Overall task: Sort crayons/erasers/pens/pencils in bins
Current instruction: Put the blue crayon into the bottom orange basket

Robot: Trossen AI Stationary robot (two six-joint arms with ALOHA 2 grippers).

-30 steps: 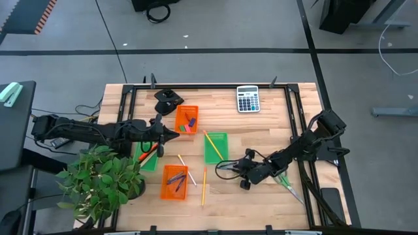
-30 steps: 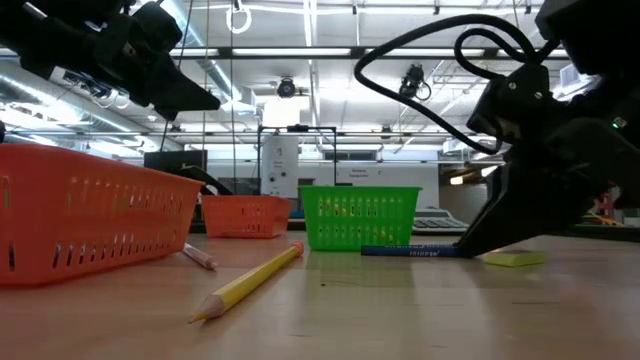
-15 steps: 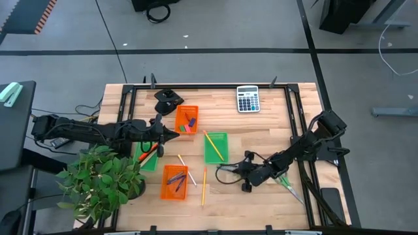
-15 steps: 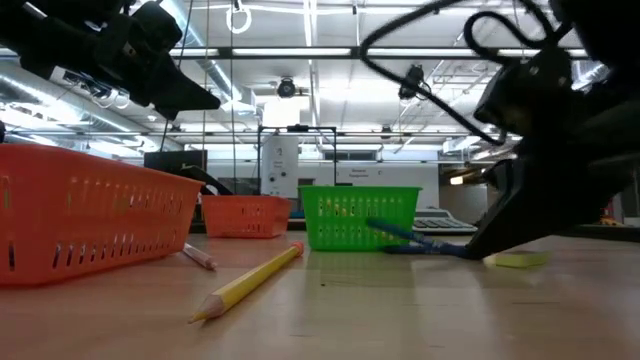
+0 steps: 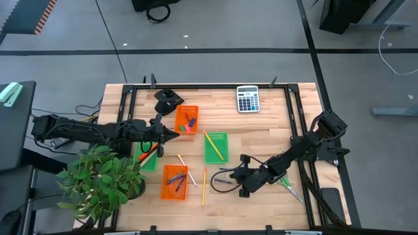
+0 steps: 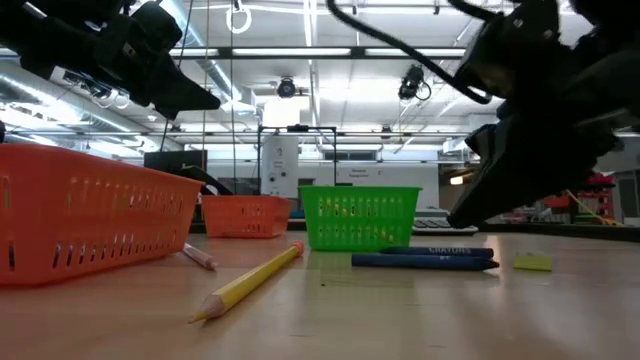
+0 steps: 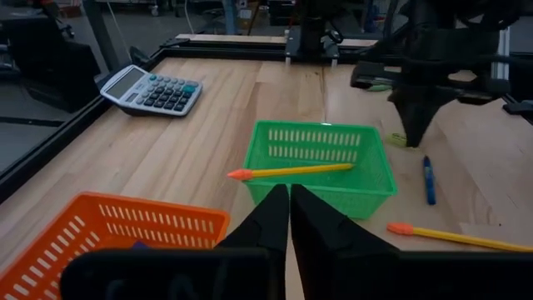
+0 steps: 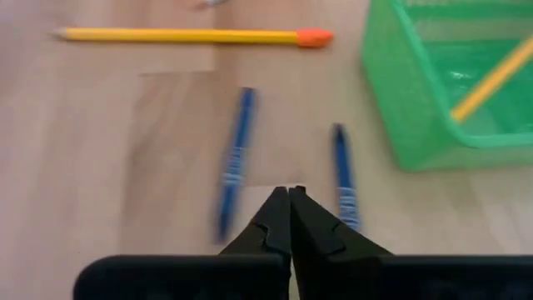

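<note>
The right gripper [image 8: 288,193] is closed and empty — it hangs above two blue crayons [image 8: 234,163] near the green bin [image 8: 433,92]. The left gripper [image 7: 289,193] is closed too.

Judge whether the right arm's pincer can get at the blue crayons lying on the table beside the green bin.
Probably yes: the right pincer, shut and empty, hangs just above two blue crayons on bare wood, with nothing between; it must reopen first.

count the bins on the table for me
4. An orange bin near the left gripper, a green bin mid-table, an orange bin toward the front, and a green bin partly hidden beside the plant.
</note>
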